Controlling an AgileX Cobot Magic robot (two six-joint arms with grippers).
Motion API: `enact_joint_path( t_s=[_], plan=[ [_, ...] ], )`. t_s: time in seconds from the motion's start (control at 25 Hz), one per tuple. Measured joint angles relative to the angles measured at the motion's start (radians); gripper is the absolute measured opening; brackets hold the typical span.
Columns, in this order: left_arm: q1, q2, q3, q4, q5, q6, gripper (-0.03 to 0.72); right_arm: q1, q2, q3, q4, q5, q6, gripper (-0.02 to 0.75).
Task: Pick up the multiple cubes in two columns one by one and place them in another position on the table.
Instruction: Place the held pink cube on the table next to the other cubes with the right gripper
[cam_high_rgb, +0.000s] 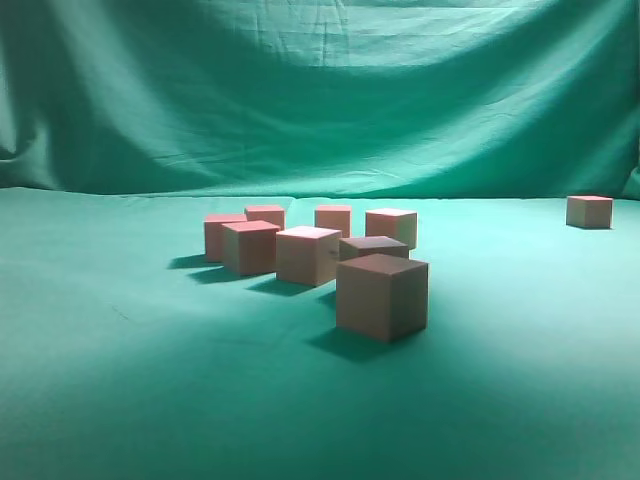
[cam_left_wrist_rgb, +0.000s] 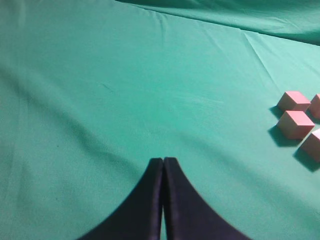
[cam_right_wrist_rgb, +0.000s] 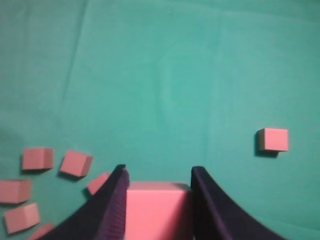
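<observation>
A salmon-pink cube (cam_right_wrist_rgb: 157, 210) sits between the dark fingers of my right gripper (cam_right_wrist_rgb: 159, 171), which is shut on it and holds it high above the green table (cam_right_wrist_rgb: 190, 75). Below and to its left lie several more cubes (cam_right_wrist_rgb: 76, 163), and one cube (cam_right_wrist_rgb: 273, 139) sits alone to the right. The exterior view shows the cluster of cubes (cam_high_rgb: 381, 297) in two rough columns and the lone cube (cam_high_rgb: 589, 211) far right; neither arm appears there. My left gripper (cam_left_wrist_rgb: 163, 161) is shut on nothing above bare cloth, with cubes (cam_left_wrist_rgb: 295, 123) off to its right.
A draped green backdrop (cam_high_rgb: 320, 90) rises behind the table. A shadow darkens the two front cubes of the cluster. Wide bare cloth (cam_high_rgb: 150, 380) lies in front of the cluster and to its left.
</observation>
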Motion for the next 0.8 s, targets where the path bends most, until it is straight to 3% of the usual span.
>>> enact_joint_path(
  t_s=[0.28,0.56,0.8],
  plan=[
    [0.0,0.0,0.0,0.0,0.0,0.0,0.0,0.2,-0.214,0.223,0.0,0.004,-0.002,0.269],
    [0.0,0.0,0.0,0.0,0.0,0.0,0.0,0.449,-0.258,0.474,0.0,0.002,-0.003,0.269],
    [0.0,0.0,0.0,0.0,0.0,0.0,0.0,0.619,-0.257,0.649,0.0,-0.158,-0.072,0.269]
  ],
)
